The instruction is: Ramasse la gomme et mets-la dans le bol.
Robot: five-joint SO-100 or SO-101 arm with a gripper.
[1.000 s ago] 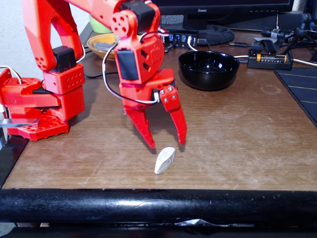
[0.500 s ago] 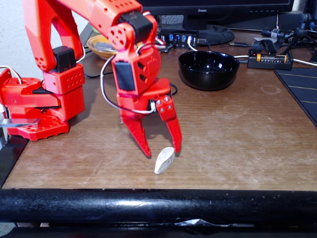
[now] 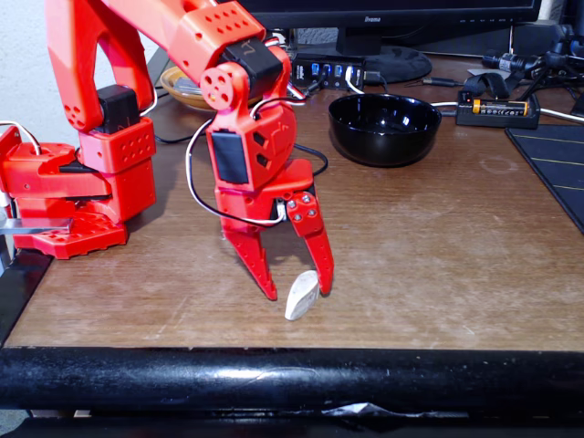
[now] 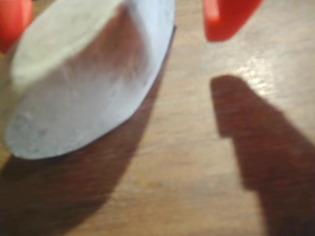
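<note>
The off-white eraser (image 3: 302, 298) lies on the brown table (image 3: 438, 265) near its front edge. My red gripper (image 3: 298, 292) points down over it, open, with one fingertip on each side. The right fingertip (image 3: 325, 287) is at the eraser's far end and may touch it; the left one stands apart. In the wrist view the eraser (image 4: 88, 83) looms large and blurred, with my gripper (image 4: 118, 19) open around it and a red fingertip (image 4: 226, 17) at the top right. The glossy black bowl (image 3: 384, 128) stands at the back, right of the arm.
The arm's red base (image 3: 73, 192) sits at the left. An orange-yellow dish (image 3: 181, 88) is behind the arm. A monitor stand (image 3: 383, 59), a battery holder (image 3: 497, 109) and cables crowd the back. A dark mat (image 3: 552, 164) lies at the right, and a black rail (image 3: 292, 379) runs along the front edge.
The gripper has come down and slightly left, from above the eraser to straddling it near the table. The eraser has not moved.
</note>
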